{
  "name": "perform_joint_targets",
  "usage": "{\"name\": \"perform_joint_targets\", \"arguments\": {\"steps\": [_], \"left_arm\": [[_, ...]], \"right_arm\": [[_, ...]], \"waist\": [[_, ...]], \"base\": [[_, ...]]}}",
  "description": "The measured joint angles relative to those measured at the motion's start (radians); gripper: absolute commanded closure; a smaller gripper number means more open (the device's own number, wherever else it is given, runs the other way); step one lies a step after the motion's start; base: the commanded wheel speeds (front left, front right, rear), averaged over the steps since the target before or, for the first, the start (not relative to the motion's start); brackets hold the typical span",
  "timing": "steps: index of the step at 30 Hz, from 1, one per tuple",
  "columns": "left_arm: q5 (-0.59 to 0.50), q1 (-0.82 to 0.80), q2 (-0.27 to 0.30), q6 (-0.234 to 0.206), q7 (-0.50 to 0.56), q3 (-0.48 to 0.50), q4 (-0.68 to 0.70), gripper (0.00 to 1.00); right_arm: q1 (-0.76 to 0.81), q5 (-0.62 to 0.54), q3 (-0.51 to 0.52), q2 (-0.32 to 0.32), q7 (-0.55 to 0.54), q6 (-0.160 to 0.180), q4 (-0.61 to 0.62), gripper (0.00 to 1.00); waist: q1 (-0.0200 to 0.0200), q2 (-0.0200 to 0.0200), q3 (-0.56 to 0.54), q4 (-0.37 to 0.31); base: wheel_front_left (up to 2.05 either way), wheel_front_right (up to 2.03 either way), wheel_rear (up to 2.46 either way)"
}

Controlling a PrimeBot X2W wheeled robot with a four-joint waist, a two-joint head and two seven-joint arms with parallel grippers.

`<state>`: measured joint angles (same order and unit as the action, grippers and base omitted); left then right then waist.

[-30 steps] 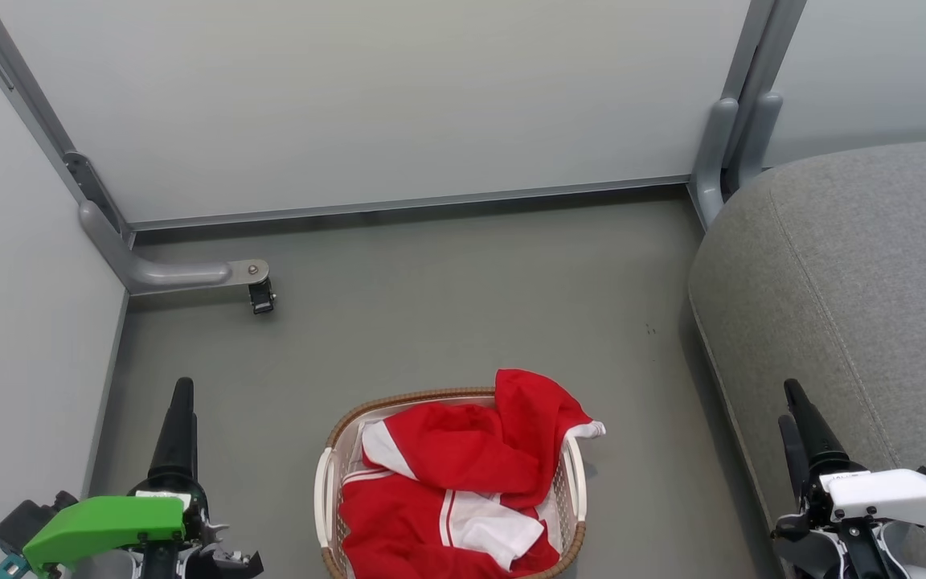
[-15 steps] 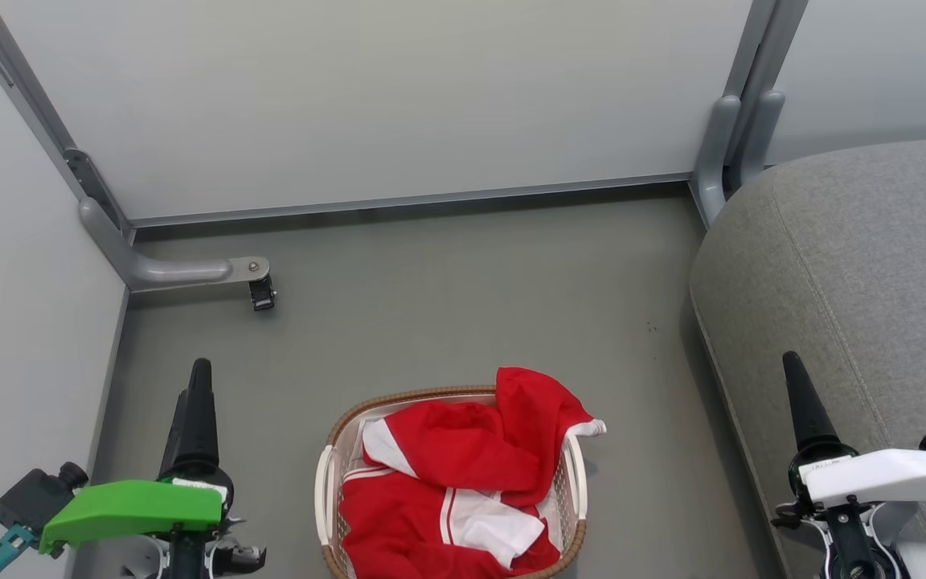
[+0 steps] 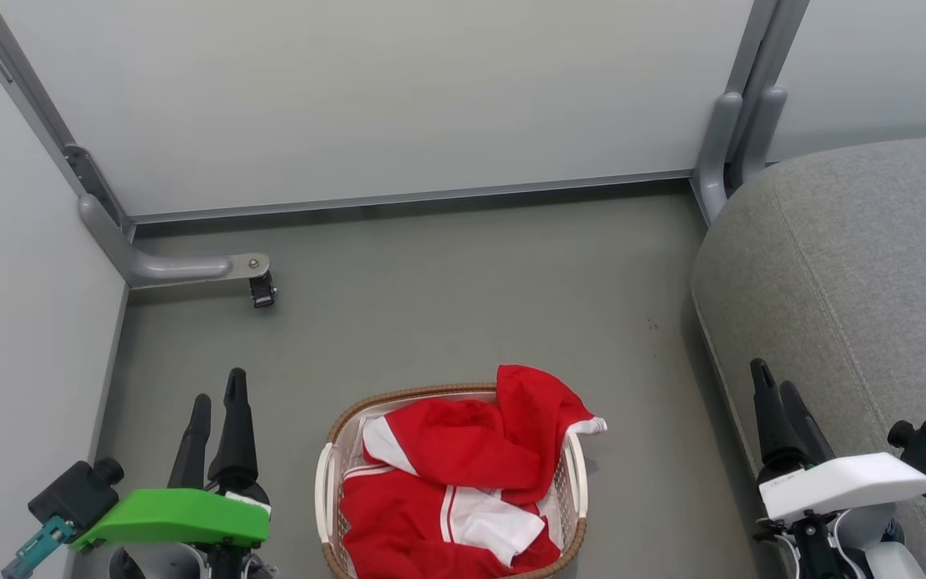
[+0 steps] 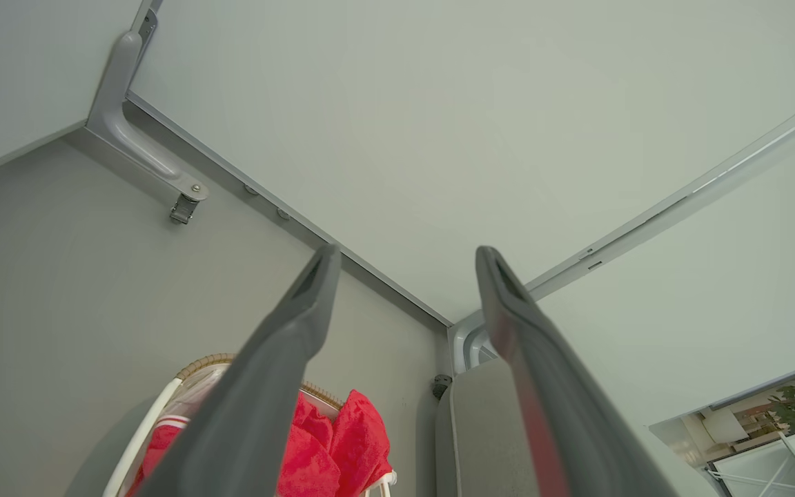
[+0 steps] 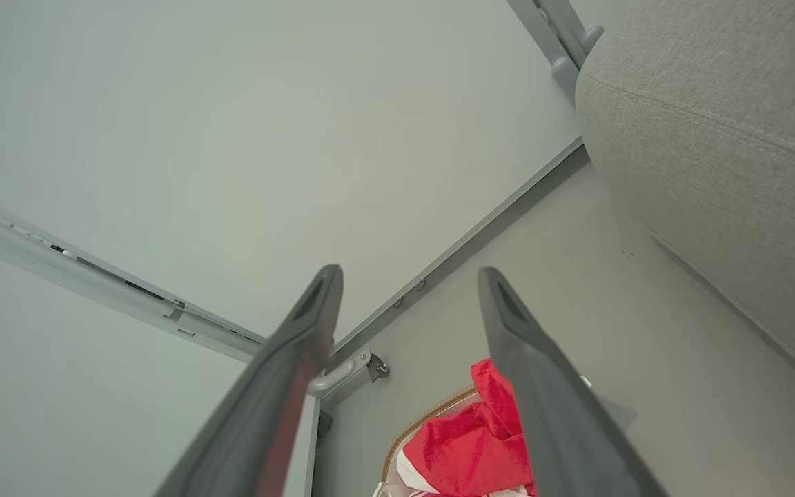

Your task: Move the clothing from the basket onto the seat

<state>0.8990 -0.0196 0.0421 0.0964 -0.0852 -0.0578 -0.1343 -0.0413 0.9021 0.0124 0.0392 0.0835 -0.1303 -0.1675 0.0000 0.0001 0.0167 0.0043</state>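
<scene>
Count: 1 basket (image 3: 399, 396), 1 heap of clothing (image 3: 463, 454) (can't split it into pieces), 1 seat (image 3: 857, 281), 1 caster (image 3: 262, 291), 2 grippers: left gripper (image 3: 219, 385), right gripper (image 3: 772, 375)

A grey floor (image 3: 447, 289) runs to a pale partition panel (image 3: 366, 96) at the far side. At the far left, a grey metal foot (image 3: 182, 269) ends in a small black caster (image 3: 262, 291). Grey uprights (image 3: 732, 129) stand at the far right. Tiny dark specks (image 3: 652, 325) mark the floor to the right.

We see a grey floor (image 3: 447, 305) carrying the white basket (image 3: 323, 482) near its front edge, the grey seat (image 3: 857, 273) along its right, and a partition's metal foot (image 3: 182, 272) with a caster (image 3: 262, 293) far left.
</scene>
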Motion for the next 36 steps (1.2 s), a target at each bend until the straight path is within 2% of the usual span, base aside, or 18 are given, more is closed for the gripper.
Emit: {"name": "perform_joint_targets", "arguments": {"steps": [16,36], "left_arm": [[-0.224,0.012,0.001,-0.012,-0.048,-0.037,-0.020,0.00],[-0.410,0.031,0.002,-0.026,-0.097,-0.054,-0.038,0.00]], "right_arm": [[0.007,-0.185,-0.025,0.002,0.047,0.000,-0.011,0.00],[0.013,-0.389,-0.051,0.005,0.098,0.000,-0.013,0.00]], "waist": [[0.0000,0.0000,0.004,0.002],[0.0000,0.0000,0.001,0.006]], "base": [[0.00,0.00,0.00],[0.00,0.00,0.00]]}}
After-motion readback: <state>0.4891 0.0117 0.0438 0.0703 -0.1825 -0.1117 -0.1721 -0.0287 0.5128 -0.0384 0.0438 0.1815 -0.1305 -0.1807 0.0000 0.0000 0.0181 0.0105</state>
